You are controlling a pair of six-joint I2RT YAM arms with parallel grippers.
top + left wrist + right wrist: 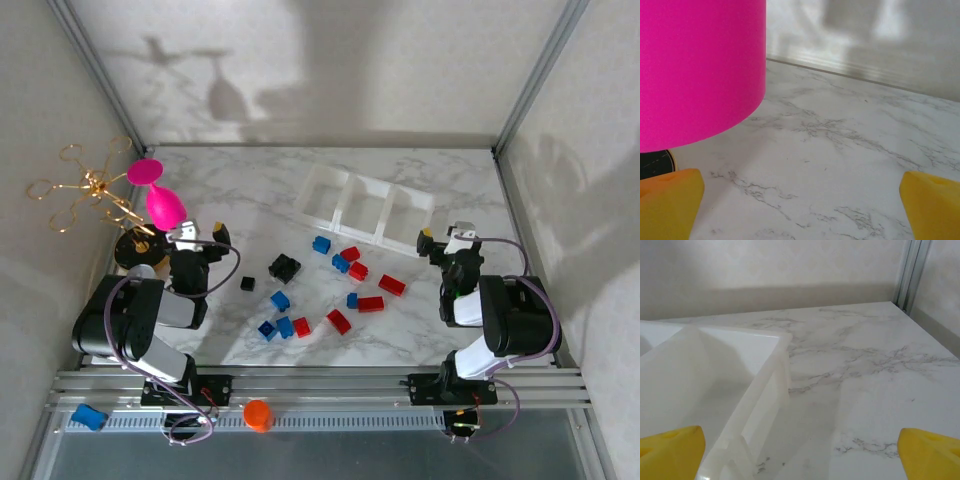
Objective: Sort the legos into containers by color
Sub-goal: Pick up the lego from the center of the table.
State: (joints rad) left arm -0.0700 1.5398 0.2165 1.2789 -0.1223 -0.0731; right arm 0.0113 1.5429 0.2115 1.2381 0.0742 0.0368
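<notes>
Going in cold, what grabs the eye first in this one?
The bright pink goblet at the table's left edge, beside a gold wire stand; it looms huge in the left wrist view. Next, red, blue and black legos scattered mid-table, on the near side of the white three-compartment tray, none visibly inside it yet.

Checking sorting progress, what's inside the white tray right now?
All three compartments of the white tray look bare in the top view; the legos lie loose on the table in front. The near walls cover a strip of each floor.
</notes>
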